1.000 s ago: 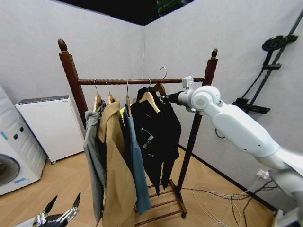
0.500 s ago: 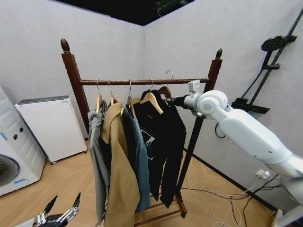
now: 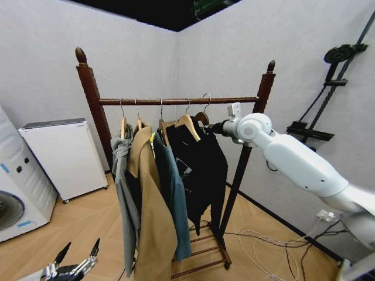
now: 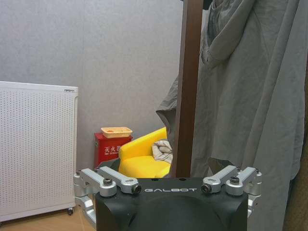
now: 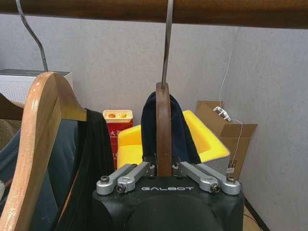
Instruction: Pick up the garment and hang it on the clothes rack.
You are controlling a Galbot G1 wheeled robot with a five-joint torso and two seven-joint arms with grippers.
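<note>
Clothes rack (image 3: 176,101) stands mid-room, rail level between two knobbed posts. Garment (image 3: 206,164) hangs at the rail's 3 o'clock end, beside the black printed top (image 3: 186,170); hook over the rail. Right gripper (image 5: 163,169) clamps the garment's dark hanger (image 5: 163,127). Left gripper (image 3: 75,264) hangs low at 7 o'clock, fingers spread wide.
</note>
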